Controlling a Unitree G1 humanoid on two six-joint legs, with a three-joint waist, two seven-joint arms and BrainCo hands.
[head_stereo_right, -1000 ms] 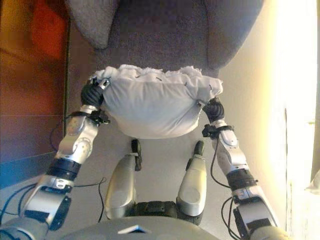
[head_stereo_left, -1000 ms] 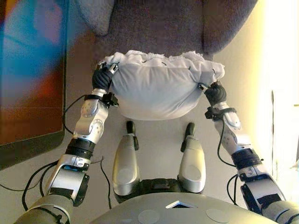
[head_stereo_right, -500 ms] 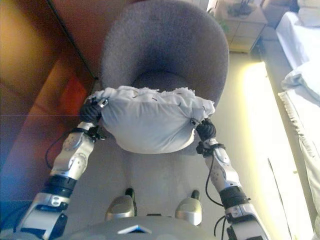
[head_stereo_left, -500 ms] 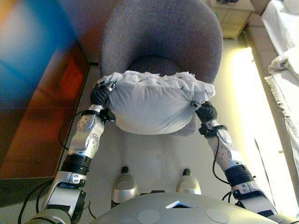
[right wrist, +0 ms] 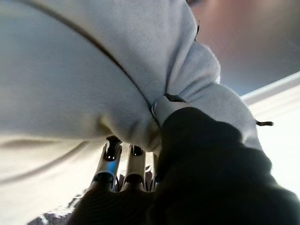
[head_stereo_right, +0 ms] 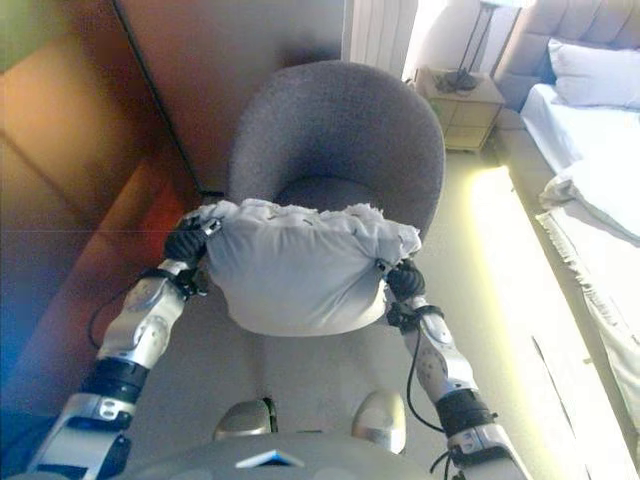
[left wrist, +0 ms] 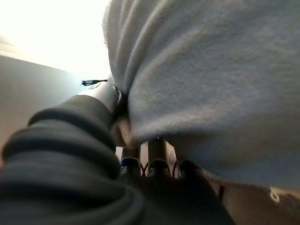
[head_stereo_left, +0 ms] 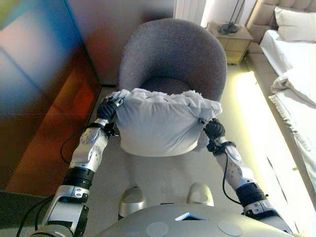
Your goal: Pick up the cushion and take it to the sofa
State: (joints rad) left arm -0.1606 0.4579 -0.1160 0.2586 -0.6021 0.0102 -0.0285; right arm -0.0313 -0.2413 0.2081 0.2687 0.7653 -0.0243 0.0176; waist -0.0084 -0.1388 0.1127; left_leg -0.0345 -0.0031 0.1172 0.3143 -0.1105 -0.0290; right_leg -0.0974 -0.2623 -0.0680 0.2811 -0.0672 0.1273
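Observation:
A plump white cushion hangs in the air between my two hands, just in front of the grey round-backed sofa chair. My left hand grips the cushion's left end and my right hand grips its right end. In the left wrist view the thumb presses into the cloth while the fingers run under it. The right wrist view shows the same pinch: the cloth bunches over the hand's cover, with fingers beneath. The cushion's top edge overlaps the chair's seat front.
A dark glossy cabinet wall runs along the left. A bed with white bedding stands at the right, with a wooden nightstand behind it. A white curtain is behind the chair. Beige floor lies between chair and bed.
The whole view has shifted: the camera now takes in the entire chair, the bed and the nightstand. The cushion stays gripped between both hands.

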